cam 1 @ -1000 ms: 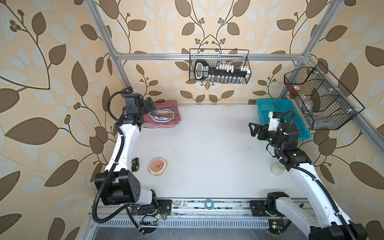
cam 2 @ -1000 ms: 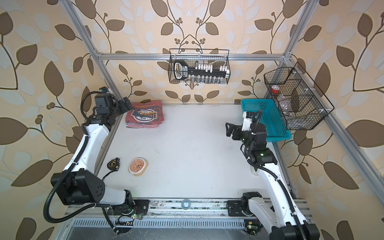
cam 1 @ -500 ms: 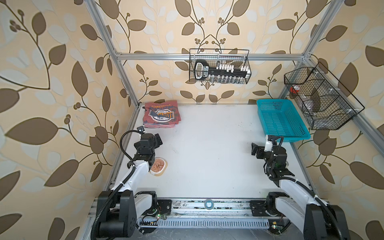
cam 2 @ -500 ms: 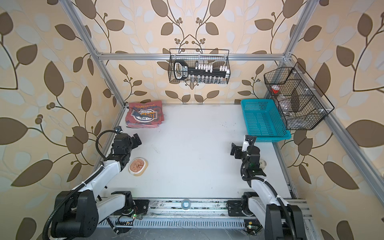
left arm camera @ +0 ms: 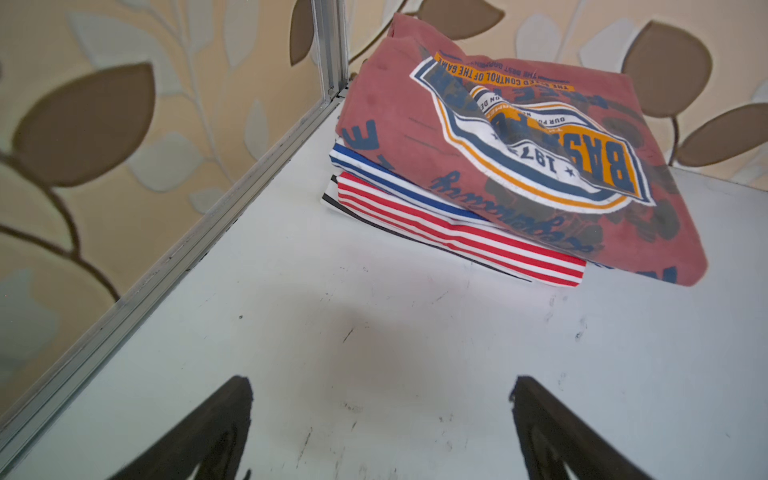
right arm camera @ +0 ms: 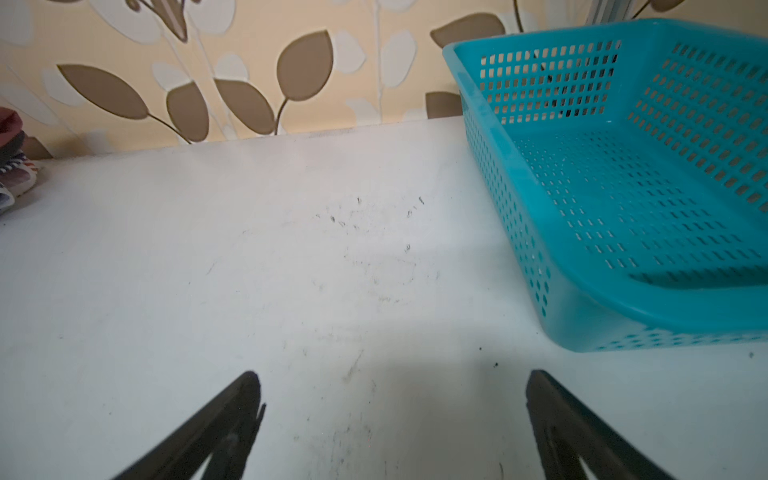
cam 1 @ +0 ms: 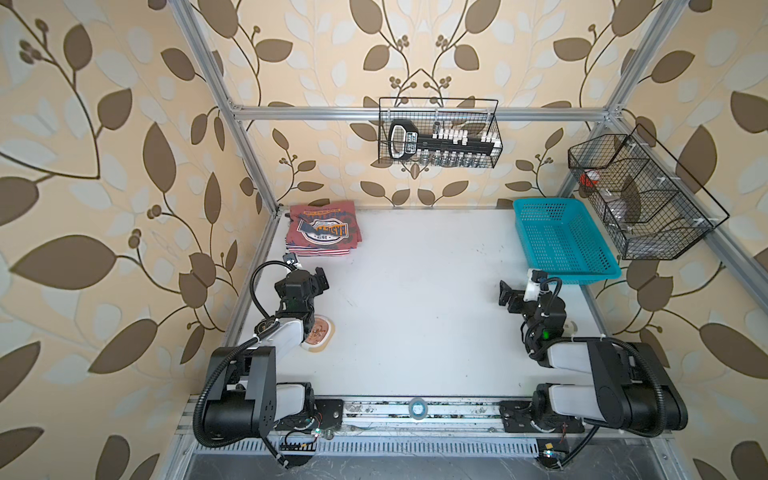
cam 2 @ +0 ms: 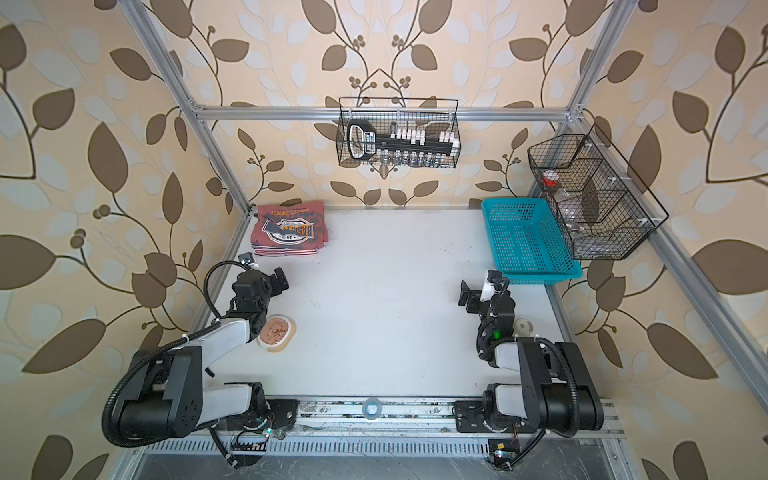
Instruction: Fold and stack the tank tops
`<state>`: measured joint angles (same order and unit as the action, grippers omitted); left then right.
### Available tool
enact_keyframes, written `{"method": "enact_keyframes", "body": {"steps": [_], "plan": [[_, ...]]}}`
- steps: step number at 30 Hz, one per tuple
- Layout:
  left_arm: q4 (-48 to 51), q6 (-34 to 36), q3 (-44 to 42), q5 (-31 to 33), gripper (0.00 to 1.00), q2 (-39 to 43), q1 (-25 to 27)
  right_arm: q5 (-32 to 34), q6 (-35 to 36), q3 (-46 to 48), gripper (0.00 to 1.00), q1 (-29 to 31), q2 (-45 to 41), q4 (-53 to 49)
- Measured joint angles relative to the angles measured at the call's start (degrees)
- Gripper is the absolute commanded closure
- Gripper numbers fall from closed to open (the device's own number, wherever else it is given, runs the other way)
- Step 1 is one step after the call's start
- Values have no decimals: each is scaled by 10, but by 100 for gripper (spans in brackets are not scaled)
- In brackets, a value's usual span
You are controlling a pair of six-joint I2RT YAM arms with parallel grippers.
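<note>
In both top views I see the tank tops folded into one stack in the far left corner of the table, with the badge-print one on top. No loose garment lies anywhere else on the surface. The left gripper hangs just in front of the stack, apart from it. The right gripper sits beside the near end of the blue basket. Both arms are drawn in close to their bases. A small dish rests by the left arm.

Through the left wrist camera I can count the layers. The dusty red top lies uppermost, the navy-white striped top under it, then the red-white striped top, and a black-edged white top at the bottom. The edges are roughly aligned. The fingers stand wide apart with only bare table between them.

The right wrist camera shows its fingers equally spread and holding nothing, and the basket looks empty.

My reading is that folding and stacking are finished, and I see no garment left to handle.
</note>
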<state>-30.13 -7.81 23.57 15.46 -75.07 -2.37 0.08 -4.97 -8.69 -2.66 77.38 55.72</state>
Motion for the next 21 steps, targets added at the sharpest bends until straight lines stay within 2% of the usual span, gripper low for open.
{"method": "enact_keyframes", "body": {"steps": [5,8,21], "plan": [[-122,11,-60,-3,1,-94,2,0,10,-1,0,9,0,15],[-95,16,-50,-5,1,-120,2,6,15,-2,0,13,0,15],[-104,19,-28,-6,1,-118,5,28,24,-3,0,27,0,14]]}}
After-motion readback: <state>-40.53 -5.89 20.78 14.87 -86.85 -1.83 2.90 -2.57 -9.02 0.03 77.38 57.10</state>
